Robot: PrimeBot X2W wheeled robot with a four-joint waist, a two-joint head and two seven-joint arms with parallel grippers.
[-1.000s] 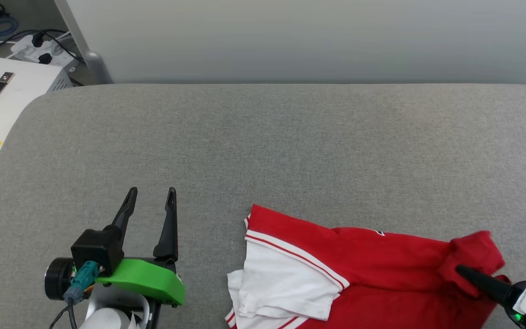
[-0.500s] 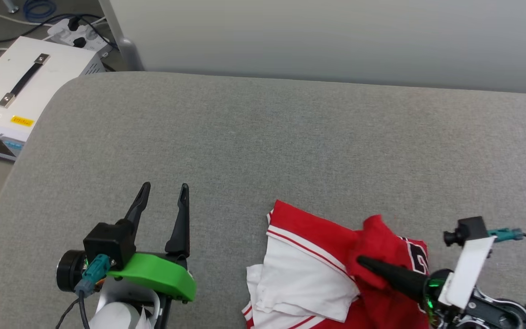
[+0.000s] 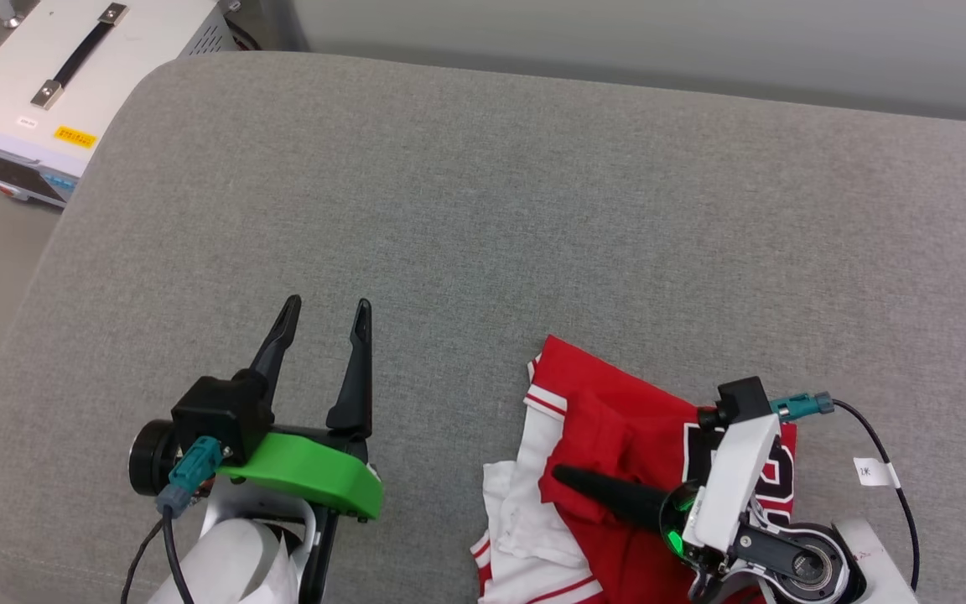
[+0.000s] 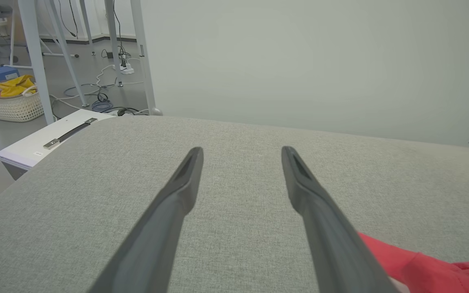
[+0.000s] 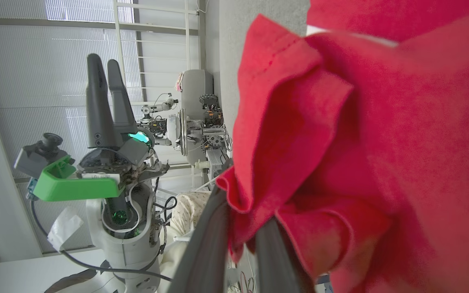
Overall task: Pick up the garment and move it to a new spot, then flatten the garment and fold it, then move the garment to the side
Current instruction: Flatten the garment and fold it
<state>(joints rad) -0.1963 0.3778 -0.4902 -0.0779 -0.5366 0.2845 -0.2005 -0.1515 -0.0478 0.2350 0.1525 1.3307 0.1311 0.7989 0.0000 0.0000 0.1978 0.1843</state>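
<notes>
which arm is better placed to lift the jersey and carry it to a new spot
Right. The right gripper is shut on a bunched fold of the jersey. The left gripper is open over bare cushion, apart from the jersey.

nothing legible (numerals (image 3: pixel 695 446) on the garment (image 3: pixel 617 419) half covered)

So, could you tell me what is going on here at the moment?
The right gripper is shut on a bunched red fold of the garment, a red and white jersey lying on the grey cushion. The left gripper hovers open off to the left, holding nothing. The garment is not yet fully folded.
</notes>
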